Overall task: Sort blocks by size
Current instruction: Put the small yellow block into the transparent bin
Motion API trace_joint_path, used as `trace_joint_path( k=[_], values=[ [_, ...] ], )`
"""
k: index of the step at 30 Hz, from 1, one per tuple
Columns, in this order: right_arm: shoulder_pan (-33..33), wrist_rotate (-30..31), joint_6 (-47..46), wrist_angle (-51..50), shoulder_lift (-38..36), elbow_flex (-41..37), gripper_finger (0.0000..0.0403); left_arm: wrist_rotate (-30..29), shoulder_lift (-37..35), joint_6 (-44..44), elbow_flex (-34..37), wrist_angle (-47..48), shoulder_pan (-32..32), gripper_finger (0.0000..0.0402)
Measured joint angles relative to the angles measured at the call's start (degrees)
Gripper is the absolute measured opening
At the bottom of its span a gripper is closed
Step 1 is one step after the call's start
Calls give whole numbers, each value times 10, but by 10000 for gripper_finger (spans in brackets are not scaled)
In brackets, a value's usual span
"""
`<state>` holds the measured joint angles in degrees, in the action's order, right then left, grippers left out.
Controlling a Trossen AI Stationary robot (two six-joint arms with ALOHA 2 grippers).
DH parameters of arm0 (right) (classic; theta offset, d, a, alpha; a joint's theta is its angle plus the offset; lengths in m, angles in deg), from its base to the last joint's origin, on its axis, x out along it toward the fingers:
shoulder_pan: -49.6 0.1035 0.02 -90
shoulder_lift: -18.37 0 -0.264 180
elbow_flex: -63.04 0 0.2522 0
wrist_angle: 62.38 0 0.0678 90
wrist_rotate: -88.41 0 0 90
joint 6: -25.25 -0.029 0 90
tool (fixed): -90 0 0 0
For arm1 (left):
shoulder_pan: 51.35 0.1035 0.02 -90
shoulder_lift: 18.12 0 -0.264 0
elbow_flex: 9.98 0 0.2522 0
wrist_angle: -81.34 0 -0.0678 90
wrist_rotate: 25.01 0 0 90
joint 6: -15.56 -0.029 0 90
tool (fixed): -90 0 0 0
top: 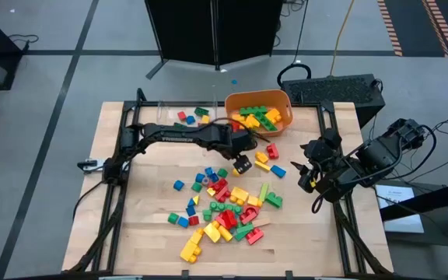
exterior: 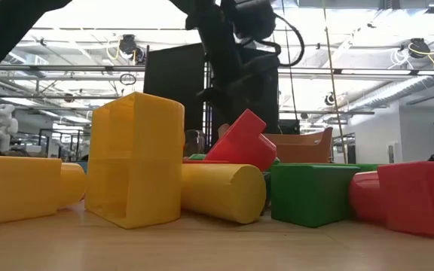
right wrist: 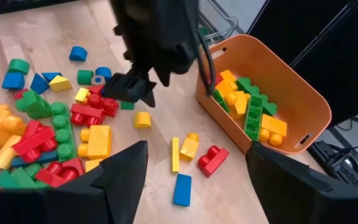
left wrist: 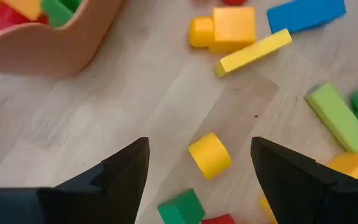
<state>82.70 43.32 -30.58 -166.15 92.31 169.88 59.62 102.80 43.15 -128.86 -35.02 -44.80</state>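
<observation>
Many red, yellow, green and blue blocks (top: pixel 224 206) lie scattered on the wooden table's middle and near part. More blocks lie in the orange tub (top: pixel 283 103) at the far edge. My left gripper (top: pixel 242 164) is open and hovers above a small yellow round block (left wrist: pixel 209 155), its fingers standing on either side of it without touching. The right wrist view shows this gripper (right wrist: pixel 131 89) above that block (right wrist: pixel 142 119). My right gripper (right wrist: pixel 194 180) is open and empty near the table's right edge (top: pixel 308 176).
A clear tray (top: pixel 179 113) with a few blocks stands left of the tub at the far edge. A blue brick (top: pixel 278 170), a red brick (top: pixel 272 151) and yellow pieces (top: pixel 261 160) lie between the two grippers. Large blocks (exterior: pixel 138 158) crowd the low view.
</observation>
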Motion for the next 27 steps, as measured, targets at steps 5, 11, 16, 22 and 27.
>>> trace_joint_path(
  k=[5,11,16,22,27],
  values=[
    [0,0,2,0,0,0,265,-17,7,49,0,0,-14,283],
    [0,1,3,0,0,0,265,-6,47,77,1,3,-32,283],
    [0,-1,-5,1,0,0,265,13,76,82,2,10,-45,283],
    [0,-2,-5,3,0,0,265,10,101,95,2,-4,-48,283],
    [0,-2,-2,3,0,0,265,5,123,95,0,-19,-45,282]
  ],
)
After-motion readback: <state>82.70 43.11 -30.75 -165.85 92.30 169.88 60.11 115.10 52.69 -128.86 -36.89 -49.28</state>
